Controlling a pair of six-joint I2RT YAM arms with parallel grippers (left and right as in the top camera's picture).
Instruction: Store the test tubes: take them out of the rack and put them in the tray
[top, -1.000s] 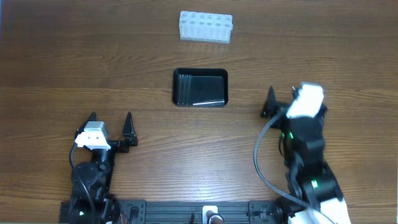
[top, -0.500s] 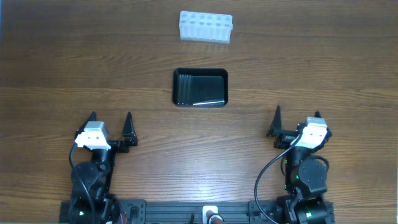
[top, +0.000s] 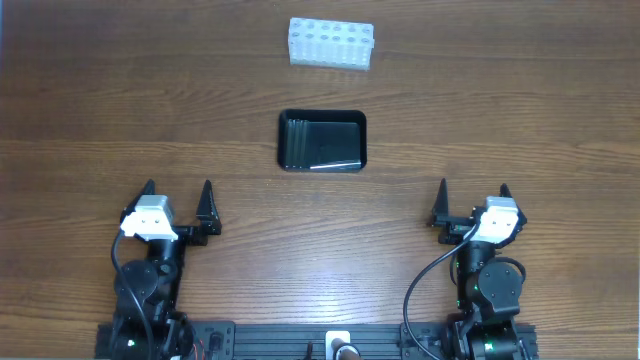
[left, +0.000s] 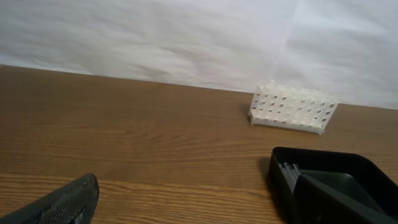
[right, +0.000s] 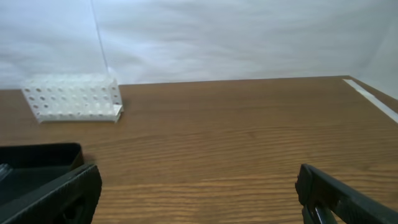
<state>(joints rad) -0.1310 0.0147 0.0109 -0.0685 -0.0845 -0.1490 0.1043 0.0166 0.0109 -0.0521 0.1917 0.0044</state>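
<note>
Since a second ago our right gripper (top: 472, 192) has drawn back from beside the tray (top: 322, 114) toward its base. Our left gripper (top: 178, 190) stays open, well above the table (top: 100, 100). At centre we see the tray, perhaps with tubes (top: 335, 165) lying inside; the rack (top: 331, 43) stands beyond it. The right gripper is open and empty.

The rack (top: 331, 43) is white with rows of small holes. The tray (top: 283, 140) is black. The table (top: 500, 100) is brown with wood grain. The left gripper (top: 178, 185) and right gripper (top: 472, 186) are black.
</note>
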